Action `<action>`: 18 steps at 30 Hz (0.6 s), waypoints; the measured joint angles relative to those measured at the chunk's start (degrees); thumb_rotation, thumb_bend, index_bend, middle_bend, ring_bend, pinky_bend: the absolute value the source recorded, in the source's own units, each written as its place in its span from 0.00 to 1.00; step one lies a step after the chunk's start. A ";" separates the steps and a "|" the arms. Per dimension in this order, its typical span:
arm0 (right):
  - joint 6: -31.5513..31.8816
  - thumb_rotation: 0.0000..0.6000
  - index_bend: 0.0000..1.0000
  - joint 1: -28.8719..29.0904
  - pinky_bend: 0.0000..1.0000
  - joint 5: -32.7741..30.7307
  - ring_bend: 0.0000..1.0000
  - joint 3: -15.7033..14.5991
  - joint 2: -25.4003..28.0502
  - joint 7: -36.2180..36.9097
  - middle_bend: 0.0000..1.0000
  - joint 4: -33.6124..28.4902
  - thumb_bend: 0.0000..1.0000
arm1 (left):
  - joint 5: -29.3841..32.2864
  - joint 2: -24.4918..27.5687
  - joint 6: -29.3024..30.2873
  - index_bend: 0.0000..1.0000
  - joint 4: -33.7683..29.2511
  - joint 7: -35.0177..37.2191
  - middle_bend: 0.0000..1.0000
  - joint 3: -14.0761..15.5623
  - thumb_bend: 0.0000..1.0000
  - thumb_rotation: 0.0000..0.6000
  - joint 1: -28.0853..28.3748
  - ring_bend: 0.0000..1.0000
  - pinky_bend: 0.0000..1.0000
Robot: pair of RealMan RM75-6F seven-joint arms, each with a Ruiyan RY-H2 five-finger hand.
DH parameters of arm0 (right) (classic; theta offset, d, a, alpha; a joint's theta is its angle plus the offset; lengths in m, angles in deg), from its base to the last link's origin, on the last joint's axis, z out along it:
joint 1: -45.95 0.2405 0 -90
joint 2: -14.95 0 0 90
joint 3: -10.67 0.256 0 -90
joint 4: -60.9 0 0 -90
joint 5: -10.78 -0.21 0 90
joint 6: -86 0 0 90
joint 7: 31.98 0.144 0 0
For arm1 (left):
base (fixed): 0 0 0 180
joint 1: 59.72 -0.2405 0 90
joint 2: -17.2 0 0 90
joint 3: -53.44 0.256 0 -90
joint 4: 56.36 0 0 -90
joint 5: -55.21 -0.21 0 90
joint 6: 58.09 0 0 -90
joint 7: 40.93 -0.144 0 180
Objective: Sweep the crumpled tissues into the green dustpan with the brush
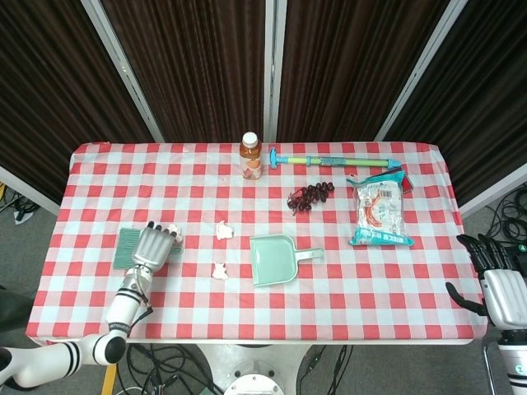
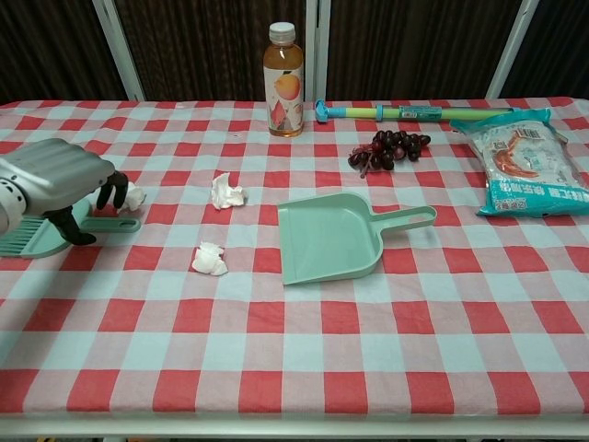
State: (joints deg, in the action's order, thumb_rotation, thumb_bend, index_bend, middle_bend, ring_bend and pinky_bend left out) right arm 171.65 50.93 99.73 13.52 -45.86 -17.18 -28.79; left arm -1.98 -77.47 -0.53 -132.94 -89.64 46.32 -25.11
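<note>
A table (image 1: 412, 280) wears a red and white checked cloth. The left hand (image 1: 153, 246) hangs over the green brush (image 1: 128, 247) on the left side of the table. Its fingers (image 2: 110, 191) curl down around the brush handle (image 2: 115, 224), but I cannot tell if they really squeeze it. The right hand (image 1: 494, 276) is off the table at the right edge, and its fingers are spread with nothing in them.

The green dustpan (image 2: 327, 238) lies flat near the middle of the table, with its handle pointing to the right. There are three crumpled tissues. One tissue (image 2: 132, 196) sits right by the left hand's fingertips. Another tissue (image 2: 225, 191) lies between the brush and the dustpan, a bit farther back. The last tissue (image 2: 210, 260) lies nearer the front, just left of the dustpan.

At the back stands a bottle (image 2: 282, 81) of orange drink. Beside it lies a long toy tube (image 2: 414, 111). A bunch of dark grapes (image 2: 388, 148) sits near a bag of snacks (image 2: 525, 166) on the right.
</note>
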 measured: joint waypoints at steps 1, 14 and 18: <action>-0.04 1.00 0.10 0.01 0.00 -0.04 0.00 0.01 -0.03 0.07 0.11 0.08 0.20 | 0.39 -0.09 -0.13 0.40 0.13 -0.05 0.44 0.03 0.22 1.00 0.15 0.36 0.27; -0.81 1.00 0.10 -0.06 0.00 -0.93 0.00 0.09 -0.29 0.56 0.11 0.63 0.21 | 2.35 -0.89 -1.52 0.41 2.70 1.72 0.45 0.94 0.27 1.00 1.69 0.36 0.27; -1.03 1.00 0.10 0.05 0.00 -0.97 0.00 0.09 -0.44 0.49 0.11 0.62 0.20 | 2.17 -0.90 -1.78 0.42 3.20 2.87 0.45 1.31 0.30 1.00 1.86 0.36 0.27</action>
State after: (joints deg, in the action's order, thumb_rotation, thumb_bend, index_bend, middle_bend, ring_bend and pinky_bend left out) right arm 170.62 50.98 98.76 13.61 -46.30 -16.69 -28.16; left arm 0.19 -78.37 -2.30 -129.74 -86.77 47.64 -23.25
